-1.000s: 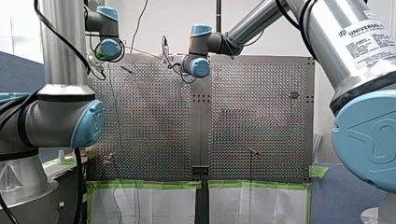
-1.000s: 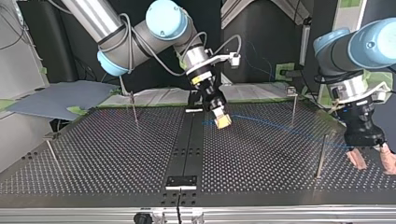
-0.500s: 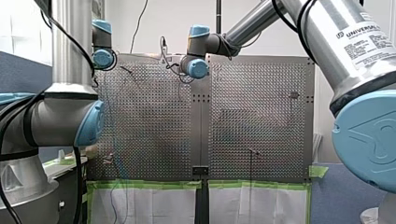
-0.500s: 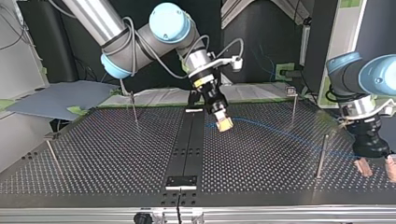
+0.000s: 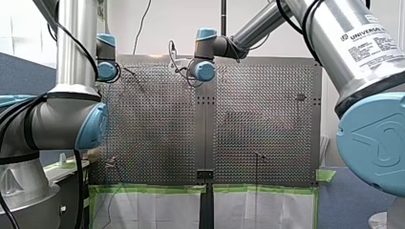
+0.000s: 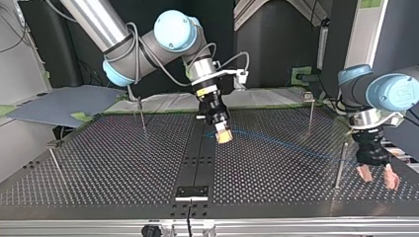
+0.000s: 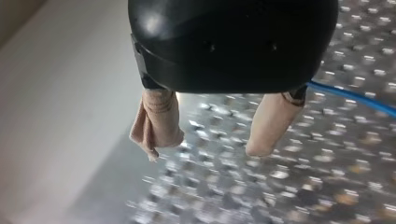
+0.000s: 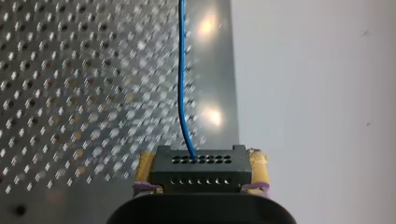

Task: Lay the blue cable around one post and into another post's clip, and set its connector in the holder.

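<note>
Routing in hand: right jaws gripping connector (image 8: 201,170), left jaws open; calls next for looping blue cable (image 8: 181,70) round top view's 3 o'clock post (image 6: 340,165).

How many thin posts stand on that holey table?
4 posts, in the top view: far left post, near left post, far right post, near right post. More may be hidden.

Robotics lab: two industrial arms (image 6: 143,44) with Universal Robots label (image 5: 370,40) over a perforated metal bench (image 6: 99,163), thin posts (image 6: 340,165) standing on it, green tape (image 5: 153,189) on bench edge, wires (image 5: 143,24) hanging down white wall, dark partitions (image 6: 276,49) around
</note>
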Motion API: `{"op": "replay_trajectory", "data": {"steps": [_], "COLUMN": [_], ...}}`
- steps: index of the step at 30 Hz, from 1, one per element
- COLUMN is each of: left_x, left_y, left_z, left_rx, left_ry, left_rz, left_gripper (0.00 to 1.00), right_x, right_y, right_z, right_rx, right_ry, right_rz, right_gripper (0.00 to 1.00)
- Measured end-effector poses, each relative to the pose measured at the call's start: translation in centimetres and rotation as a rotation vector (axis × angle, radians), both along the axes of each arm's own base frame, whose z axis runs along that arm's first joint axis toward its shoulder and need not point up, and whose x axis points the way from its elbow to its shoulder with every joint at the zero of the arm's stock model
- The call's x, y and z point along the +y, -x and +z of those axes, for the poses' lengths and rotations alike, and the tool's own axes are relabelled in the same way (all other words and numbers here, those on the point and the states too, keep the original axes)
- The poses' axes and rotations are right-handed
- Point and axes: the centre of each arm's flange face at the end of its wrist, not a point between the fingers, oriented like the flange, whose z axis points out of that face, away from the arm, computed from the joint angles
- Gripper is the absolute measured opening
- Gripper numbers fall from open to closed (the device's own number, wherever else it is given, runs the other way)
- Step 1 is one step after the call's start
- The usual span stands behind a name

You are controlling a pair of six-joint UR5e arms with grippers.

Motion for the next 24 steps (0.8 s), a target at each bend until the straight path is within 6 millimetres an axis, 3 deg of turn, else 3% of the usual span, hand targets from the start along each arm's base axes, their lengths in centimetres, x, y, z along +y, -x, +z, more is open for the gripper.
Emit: {"op": "replay_trajectory", "data": {"steps": [6, 12, 24], "left_x": [-0.5, -1.0, -2.6], "left_y": [-0.3, 0.2, 0.3], "left_z": [-2.6, -4.5, -5.0], "left_rx": [0.055, 0.068, 0.058], "left_ry": [0.004, 0.026, 0.049], "left_rz": [-0.011, -0.03, -0.079], "left_gripper": [1.0, 1.0, 1.0], "right_x": [-1.4, -2.6, -4.4], "right_y": [1.4, 3.7, 7.8], "right_z": [-1.1, -3.8, -8.9], "right_rx": [0.041, 0.122, 0.128], "right_ry": [-0.044, -0.108, -0.18], "right_rz": [-0.071, -0.158, -0.294], "right_gripper": [0.0, 0.0, 0.0]}}
